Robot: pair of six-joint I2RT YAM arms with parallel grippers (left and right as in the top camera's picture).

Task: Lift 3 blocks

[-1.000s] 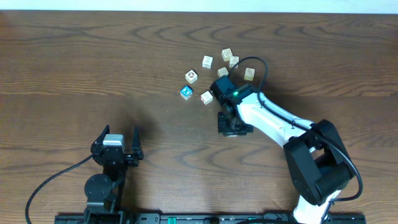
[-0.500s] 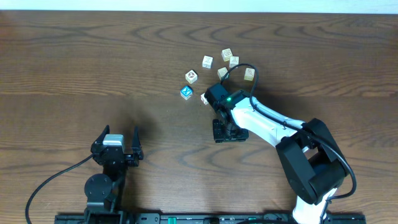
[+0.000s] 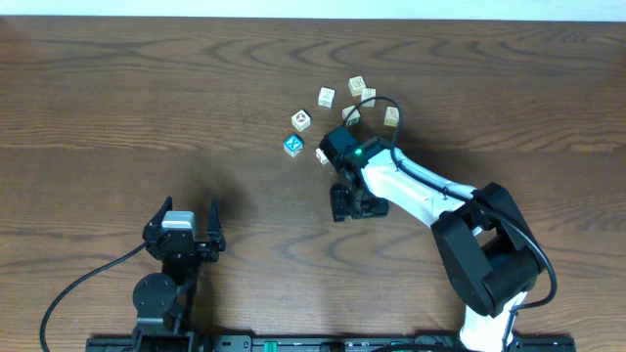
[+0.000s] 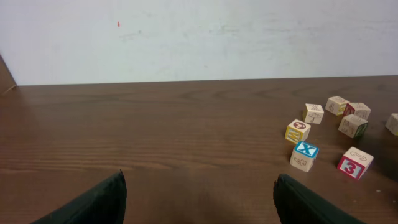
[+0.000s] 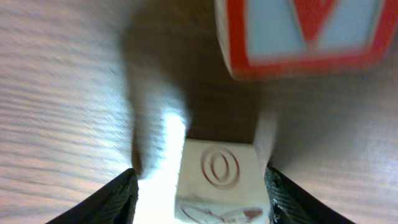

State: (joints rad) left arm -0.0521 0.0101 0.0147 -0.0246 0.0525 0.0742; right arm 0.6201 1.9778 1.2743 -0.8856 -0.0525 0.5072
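O-marked block [image 5: 221, 180] sits on table [image 5: 62, 93], just set down. right gripper [image 5: 200, 186] has carried it here & spread its fingers wide, straddling w/ slack one side. Looks like a release. left gripper [image 4: 199, 186] idle, fingers wide.

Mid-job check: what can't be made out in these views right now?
- Right wrist: whether the right gripper touches the O-marked block; the jaws flank it, but glare and blur hide any contact.
- Right wrist: the red-framed block's letter is blurred and cut by the top edge.
- Overhead: one pale block is mostly under the right arm.
- Left wrist: the rightmost block is cut by the frame edge.
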